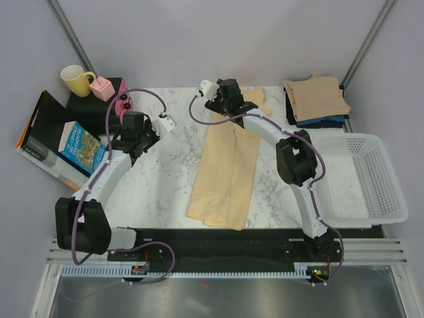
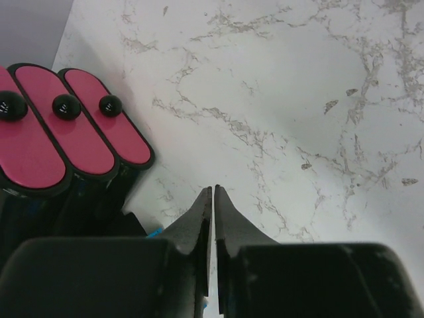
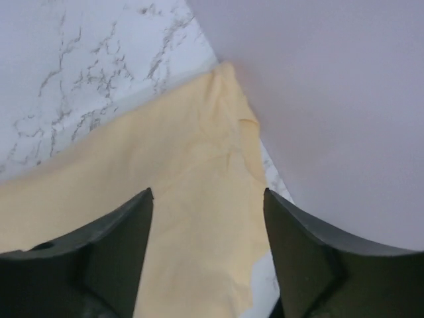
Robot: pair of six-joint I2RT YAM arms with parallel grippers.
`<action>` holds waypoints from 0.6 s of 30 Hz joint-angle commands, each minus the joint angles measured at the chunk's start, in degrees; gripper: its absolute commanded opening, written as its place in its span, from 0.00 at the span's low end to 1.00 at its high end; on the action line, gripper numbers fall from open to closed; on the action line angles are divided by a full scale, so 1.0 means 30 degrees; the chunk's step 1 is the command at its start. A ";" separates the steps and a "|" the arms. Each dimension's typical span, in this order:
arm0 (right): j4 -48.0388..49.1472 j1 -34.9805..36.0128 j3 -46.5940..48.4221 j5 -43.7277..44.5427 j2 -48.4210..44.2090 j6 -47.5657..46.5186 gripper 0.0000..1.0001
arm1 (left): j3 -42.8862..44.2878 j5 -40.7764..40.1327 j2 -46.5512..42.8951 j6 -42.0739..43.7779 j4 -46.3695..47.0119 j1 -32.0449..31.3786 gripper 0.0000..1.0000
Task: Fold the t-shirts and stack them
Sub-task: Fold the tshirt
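- Two empty claws: left claw (image 2: 213, 191) shut, parked over bare table (image 2: 298, 99).
- Right claw (image 3: 207, 193) wide open above yellow t-shirt (image 1: 224, 173), upper centre, likely lining up a fold.

top: high overhead, whole table (image 1: 165, 179) | wrists: close, angled down at it | shared: its marble top

Brightly, evenly lit from above. Only soft, faint shadows on the marble table (image 1: 165, 179). Sharp overhead; softer in the right wrist view only, dark fingers (image 3: 112, 258) blurred up close.
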 commanded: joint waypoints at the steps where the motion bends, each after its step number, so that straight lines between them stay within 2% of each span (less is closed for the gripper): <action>1: -0.2459 0.0766 -0.2296 -0.0509 -0.6316 0.0564 0.82 | 0.0053 -0.0761 -0.1286 -0.0482 0.1441 0.0012 0.38; 2: -0.4874 0.0972 -0.2854 -0.1673 -0.6991 0.0302 0.84 | 0.0024 0.0080 -0.1868 -0.0250 0.0977 0.0012 0.45; 3: -0.5826 0.1206 -0.4309 -0.1946 -0.8477 0.0270 0.86 | -0.0093 0.0930 -0.2309 0.0216 0.0624 0.0012 0.50; 4: -0.6764 0.1730 -0.5252 -0.2471 -0.9246 -0.0049 0.87 | -0.0761 0.1866 -0.2923 0.1584 0.0418 0.0012 0.65; 5: -0.8600 0.1939 -0.6335 -0.3230 -1.0036 -0.0401 0.88 | -0.1261 0.3877 -0.3567 0.2468 0.0067 -0.0017 0.73; 6: -0.8851 0.2202 -0.9333 -0.3876 -1.1871 -0.0607 0.90 | -0.1817 0.4941 -0.4995 0.3521 -0.0284 -0.0047 0.75; 7: -0.8940 0.2582 -1.0958 -0.4201 -1.2905 -0.1131 0.91 | -0.2953 0.6054 -0.5705 0.6113 -0.0810 -0.0076 0.76; 8: -0.9028 0.2701 -1.4049 -0.4494 -1.4917 -0.1456 0.91 | -0.3545 0.7776 -0.6379 0.7531 -0.1221 -0.0192 0.80; 11: -0.9146 0.3112 -1.8659 -0.5286 -1.8581 -0.1753 0.91 | -0.6006 1.0331 -0.9512 1.3536 -0.3359 -0.0515 0.83; 13: -0.9641 0.3520 -2.0312 -0.6078 -2.0260 -0.1635 0.89 | -0.7904 1.1276 -1.1848 1.7132 -0.4474 -0.0603 0.83; 16: -0.9965 0.4863 -2.3185 -0.5877 -2.3367 -0.1372 0.89 | -1.0336 1.2742 -1.4517 2.0800 -0.5647 -0.0603 0.83; 18: -1.0200 0.5687 -2.4652 -0.5698 -2.4952 -0.1079 0.89 | -1.1368 1.3709 -1.5463 2.1925 -0.5853 -0.0603 0.83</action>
